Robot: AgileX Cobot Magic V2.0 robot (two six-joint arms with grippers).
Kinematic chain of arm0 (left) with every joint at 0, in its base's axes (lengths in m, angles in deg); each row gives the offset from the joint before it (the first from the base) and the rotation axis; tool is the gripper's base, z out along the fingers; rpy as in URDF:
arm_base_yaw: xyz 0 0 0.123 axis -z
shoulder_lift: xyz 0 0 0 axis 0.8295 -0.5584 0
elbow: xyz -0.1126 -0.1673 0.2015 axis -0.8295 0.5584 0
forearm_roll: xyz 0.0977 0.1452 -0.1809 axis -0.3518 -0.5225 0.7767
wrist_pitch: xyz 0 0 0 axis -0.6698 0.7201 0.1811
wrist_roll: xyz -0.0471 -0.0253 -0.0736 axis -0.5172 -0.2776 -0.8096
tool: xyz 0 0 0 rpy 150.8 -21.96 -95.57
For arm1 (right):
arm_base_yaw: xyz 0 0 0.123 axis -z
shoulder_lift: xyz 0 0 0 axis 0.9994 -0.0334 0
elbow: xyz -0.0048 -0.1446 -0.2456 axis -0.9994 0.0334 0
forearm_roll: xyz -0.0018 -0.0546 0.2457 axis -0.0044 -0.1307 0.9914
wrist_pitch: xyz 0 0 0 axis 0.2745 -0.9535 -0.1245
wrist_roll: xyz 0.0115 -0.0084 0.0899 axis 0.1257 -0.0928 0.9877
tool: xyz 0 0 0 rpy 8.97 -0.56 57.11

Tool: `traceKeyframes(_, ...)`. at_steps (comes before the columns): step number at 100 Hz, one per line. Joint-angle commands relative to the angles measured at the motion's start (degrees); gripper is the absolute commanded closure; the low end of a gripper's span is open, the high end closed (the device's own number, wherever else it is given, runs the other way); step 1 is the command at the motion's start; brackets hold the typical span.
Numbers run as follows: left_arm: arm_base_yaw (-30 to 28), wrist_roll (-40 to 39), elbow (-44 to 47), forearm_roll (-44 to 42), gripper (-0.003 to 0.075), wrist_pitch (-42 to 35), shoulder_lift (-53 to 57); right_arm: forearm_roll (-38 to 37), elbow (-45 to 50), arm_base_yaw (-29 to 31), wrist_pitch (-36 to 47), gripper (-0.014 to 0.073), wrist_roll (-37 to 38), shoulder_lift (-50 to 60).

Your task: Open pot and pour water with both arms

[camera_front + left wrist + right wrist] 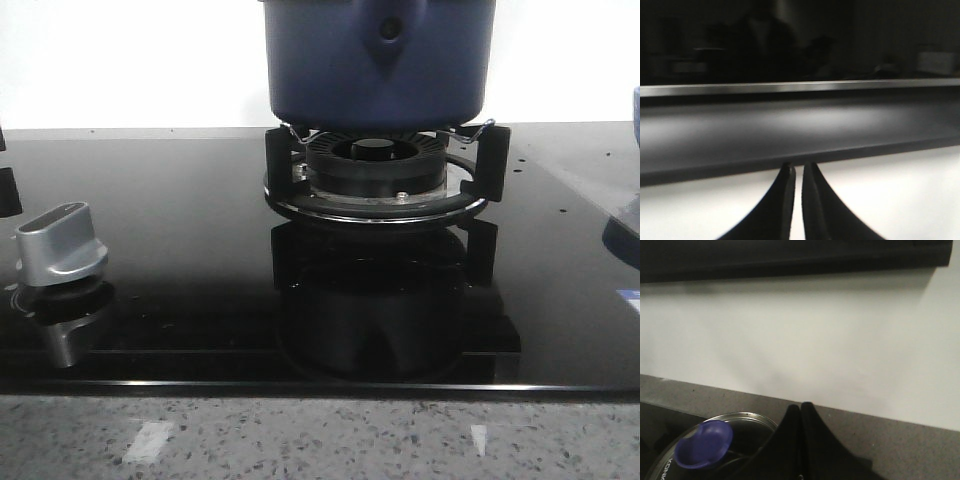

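Since neither arm shows in my front view, I judge the main risk to be reaching blind: a slightly off approach could knock the pot (pixel 378 62) off its burner stand (pixel 378 170) on the black stove top (pixel 200 250). The pot sits on that stand, its upper part cut off by the frame, so I cannot confirm a lid on it from there.

My left fingers (pixel 798 172) are pressed nearly together on nothing, facing a dark ledge (pixel 790 130); no pot is visible past them. My right fingers (pixel 801 412) are clenched empty too, aimed at a pale wall (pixel 805 340). Just beside their tips, slightly below, lies a glass lid (pixel 745 432) with a blue knob (pixel 703 443), likely the pot's.
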Motion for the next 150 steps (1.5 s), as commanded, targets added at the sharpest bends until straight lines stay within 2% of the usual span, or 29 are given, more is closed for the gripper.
traceKeyframes(1,0.6,3.0,5.2,0.6,0.0741,-3.3,5.7,2.2,4.8,-3.6,11.9,0.0639,-5.3,5.1)
traceKeyframes(17,0.6,6.3,20.0,1.2,0.0741,-3.3,15.6,2.2,19.1,-9.3,20.4,0.0639,-9.2,13.8)
traceKeyframes(30,1.3,17.0,33.7,11.8,0.0741,-2.1,25.3,3.0,31.7,-10.5,21.3,0.064,-9.1,23.3)
traceKeyframes(45,2.8,17.3,47.0,11.8,0.0741,-2.3,36.0,6.3,43.7,-10.5,23.6,0.064,-9.1,35.3)
traceKeyframes(60,3.0,17.3,54.8,11.8,0.0741,-2.1,44.1,6.6,49.2,-10.5,25.8,0.064,-9.1,42.3)
traceKeyframes(83,3.0,16.9,58.5,11.8,0.0741,-2.1,49.9,6.6,52.0,-10.5,25.9,0.064,-9.1,44.8)
traceKeyframes(150,3.0,16.9,58.5,11.7,0.0741,-2.3,49.9,6.6,52.1,-10.5,25.9,0.064,-9.1,44.8)
